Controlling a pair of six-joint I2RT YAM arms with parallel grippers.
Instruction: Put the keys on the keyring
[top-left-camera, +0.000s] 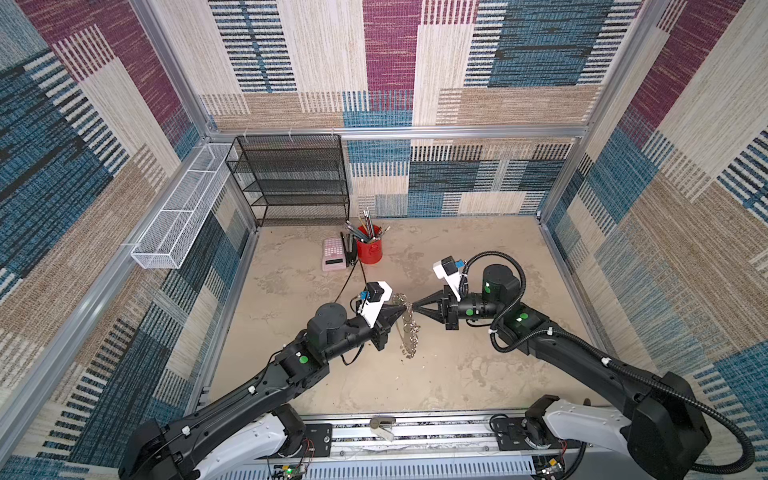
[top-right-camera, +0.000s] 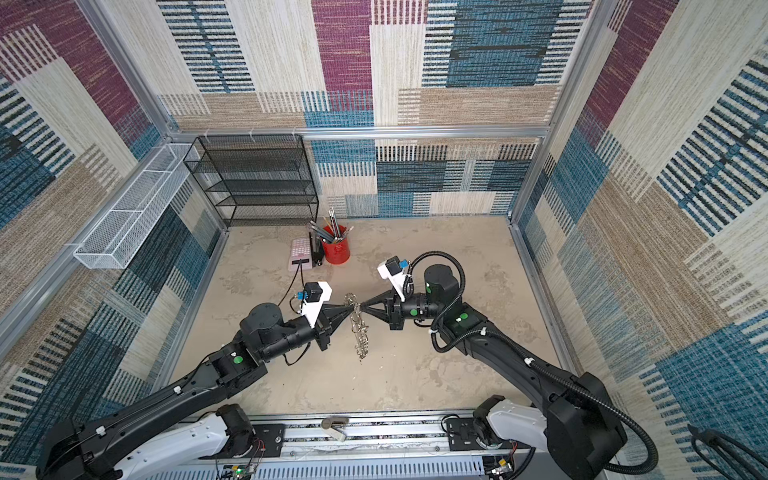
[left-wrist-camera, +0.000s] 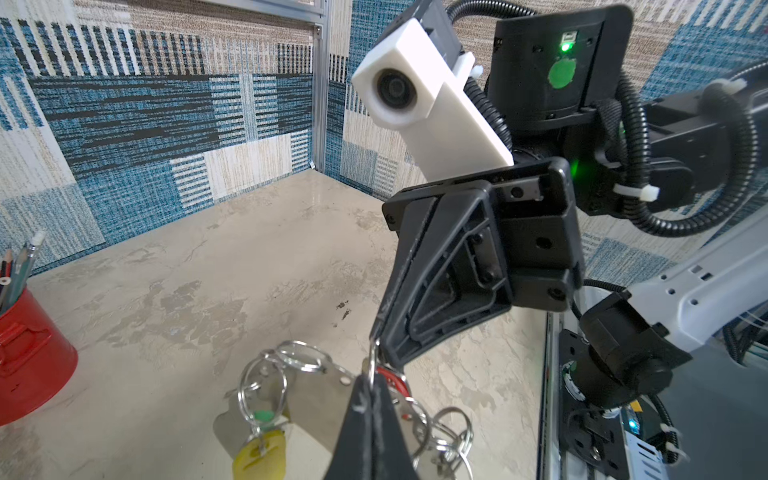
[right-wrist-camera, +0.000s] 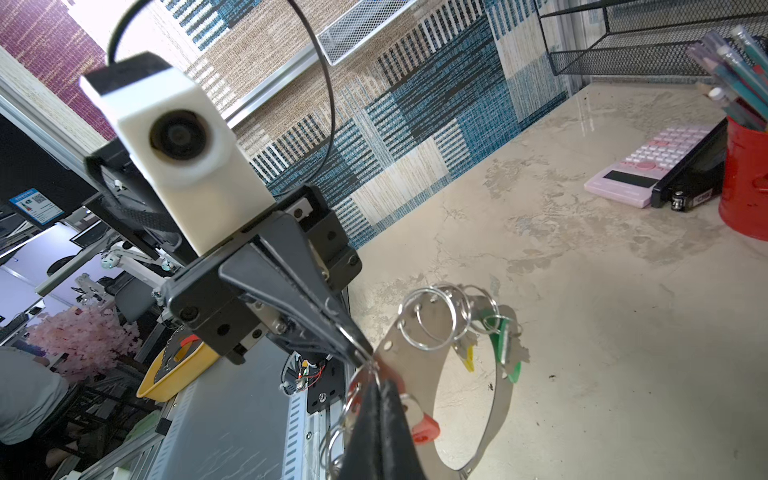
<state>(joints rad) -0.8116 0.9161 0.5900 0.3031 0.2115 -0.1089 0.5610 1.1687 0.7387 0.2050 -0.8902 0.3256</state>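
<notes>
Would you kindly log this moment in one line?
left gripper: shut on hanging keyring | right gripper: shut at same spot, hold unclear | yellow tag, green tag: on keyring | red tag: by tips

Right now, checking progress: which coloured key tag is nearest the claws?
The red tag, beside the tips of the left claw and right claw; the yellow tag and green tag hang farther along the keyring.
</notes>
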